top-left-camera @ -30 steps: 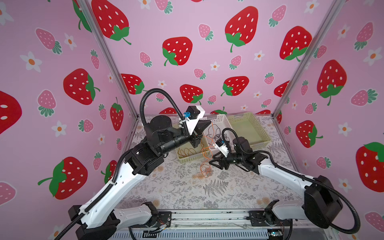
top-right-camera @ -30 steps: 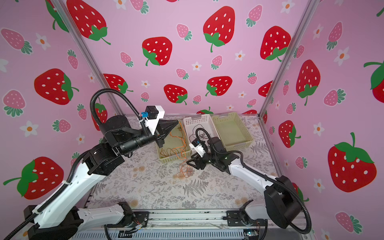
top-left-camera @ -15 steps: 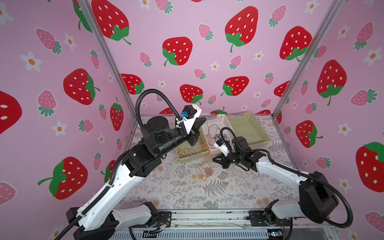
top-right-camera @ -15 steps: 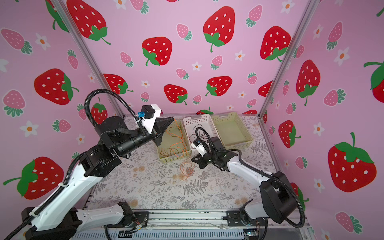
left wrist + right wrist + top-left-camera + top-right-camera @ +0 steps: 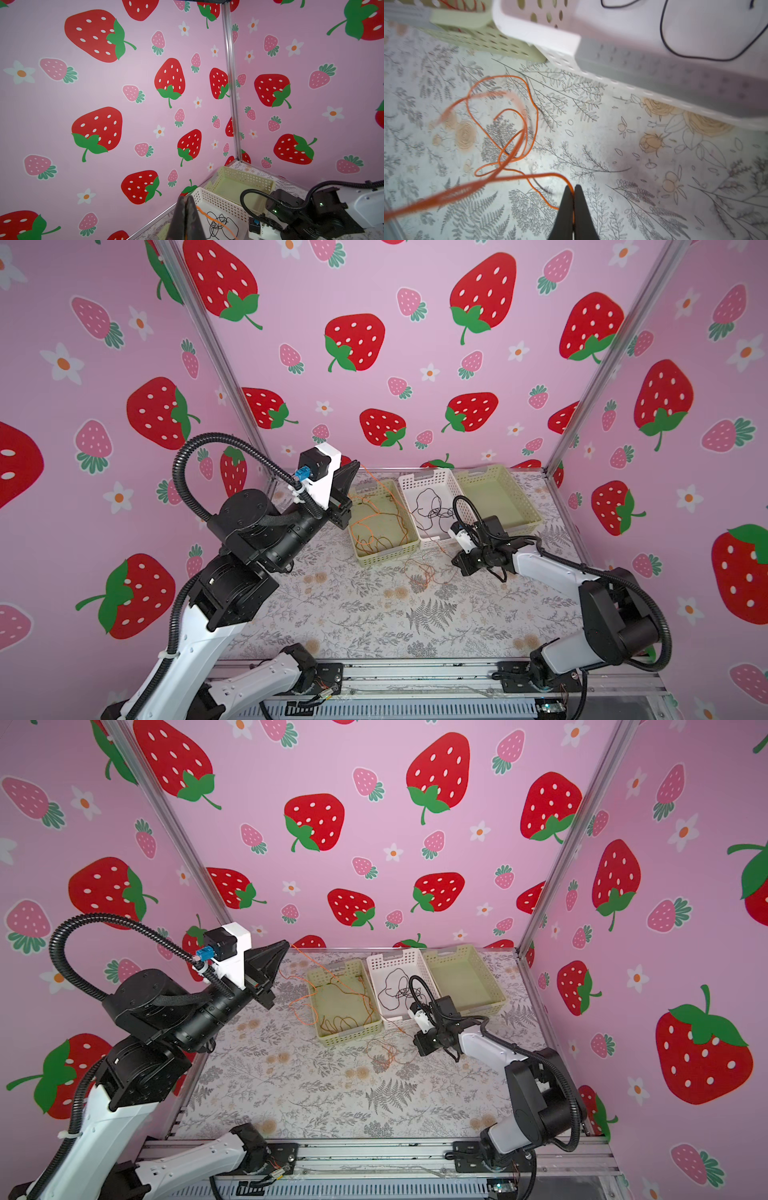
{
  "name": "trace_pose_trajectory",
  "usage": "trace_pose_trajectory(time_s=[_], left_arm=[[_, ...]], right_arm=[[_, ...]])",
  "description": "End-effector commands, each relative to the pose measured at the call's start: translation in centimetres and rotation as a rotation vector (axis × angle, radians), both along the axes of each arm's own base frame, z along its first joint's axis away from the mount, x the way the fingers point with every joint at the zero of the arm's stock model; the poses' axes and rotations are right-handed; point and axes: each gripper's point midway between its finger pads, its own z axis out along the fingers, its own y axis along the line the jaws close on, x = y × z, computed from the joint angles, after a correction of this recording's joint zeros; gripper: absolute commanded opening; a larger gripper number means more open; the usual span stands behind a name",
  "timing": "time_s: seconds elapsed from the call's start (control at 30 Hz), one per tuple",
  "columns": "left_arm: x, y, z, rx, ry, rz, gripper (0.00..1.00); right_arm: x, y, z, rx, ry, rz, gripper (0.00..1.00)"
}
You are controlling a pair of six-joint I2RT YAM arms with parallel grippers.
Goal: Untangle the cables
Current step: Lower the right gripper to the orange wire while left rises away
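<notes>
- Gripping high at the left, the left gripper (image 5: 355, 466) has its jaws pressed shut on the orange cable (image 5: 207, 215), which trails down past the pale green basket (image 5: 386, 551).
- Black cable (image 5: 432, 510) lies coiled in the white basket (image 5: 424, 480), next along.
- Right gripper (image 5: 573, 187) sits low before that basket's front, jaws pinched on a strand of the orange loops (image 5: 456, 190) sprawled over the tabletop (image 5: 374, 626).

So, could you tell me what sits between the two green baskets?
The white basket, holding the black cable, as both top views show.
</notes>
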Motion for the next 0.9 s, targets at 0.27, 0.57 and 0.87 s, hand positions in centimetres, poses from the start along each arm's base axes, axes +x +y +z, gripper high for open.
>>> trace_pose_trajectory(time_s=[0.27,0.57,0.87], left_arm=[[-1.1,3.1,1.9,0.027,-0.065,0.096,0.0],[-1.6,4.1,2.6,0.028,-0.091,0.125,0.0],[-2.1,5.2,3.2,0.05,-0.109,0.166,0.0]], right_arm=[[0.8,-5.1,-3.0,-0.253,0.028,-0.106,0.0],[1.5,-6.5,-4.6,-0.348,0.007,-0.124,0.0],[2.2,-8.3,-5.2,-0.43,-0.045,-0.159,0.0]])
